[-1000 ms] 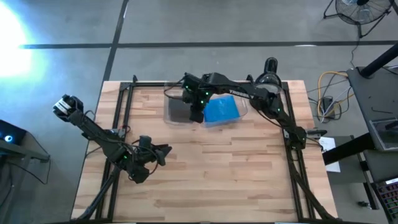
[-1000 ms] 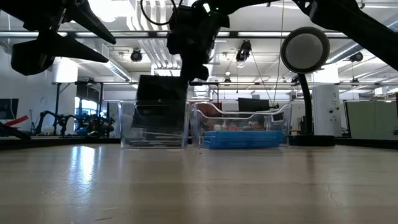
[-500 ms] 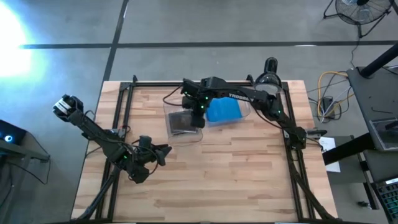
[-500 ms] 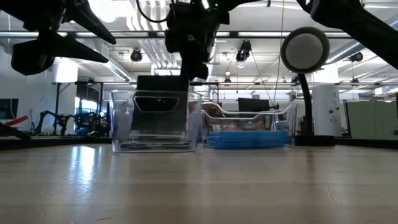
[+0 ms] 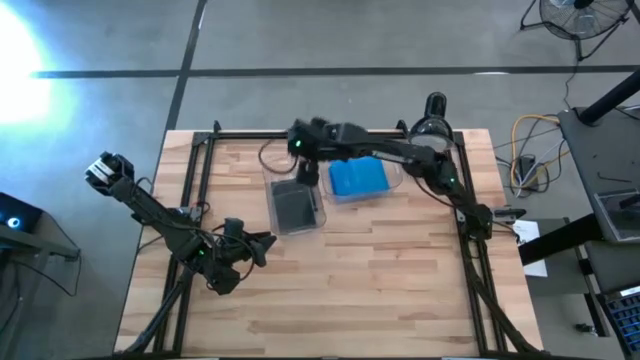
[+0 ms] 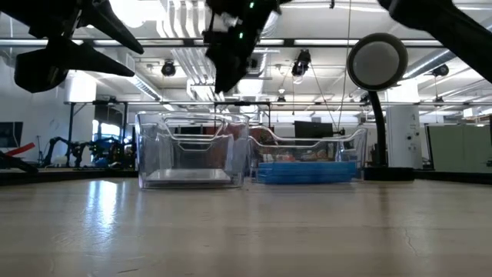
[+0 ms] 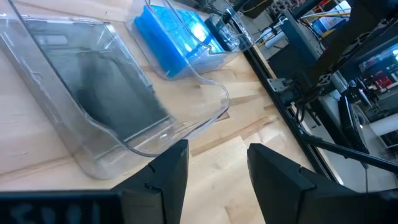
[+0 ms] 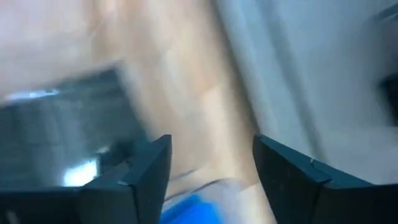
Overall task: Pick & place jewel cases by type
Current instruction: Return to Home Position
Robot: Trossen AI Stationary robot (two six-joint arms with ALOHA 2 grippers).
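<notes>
A dark grey jewel case (image 5: 294,207) lies flat on the floor of the left clear bin (image 5: 276,212), and shows as a thin slab (image 6: 187,175) in the low view. Blue jewel cases (image 5: 357,178) lie stacked in the right clear bin (image 6: 347,146). My right gripper (image 5: 304,152) hangs open above the far end of the left bin, with nothing between its fingers (image 8: 144,167). My left gripper (image 5: 264,240) stands open over the table near the left bin's near end, facing both bins (image 7: 93,106).
The two clear bins stand side by side at the table's far middle. A black frame (image 5: 205,160) runs along the table's left, far and right edges. A round lamp head (image 6: 377,61) stands at the far right. Bare wood (image 5: 370,280) stretches across the near half.
My right gripper held the dark case upright in the left bin, and the bin slid toward the table's near edge. The gripper then opened and let go, rose and drew back toward the far edge. The case has fallen flat on the bin's floor.
</notes>
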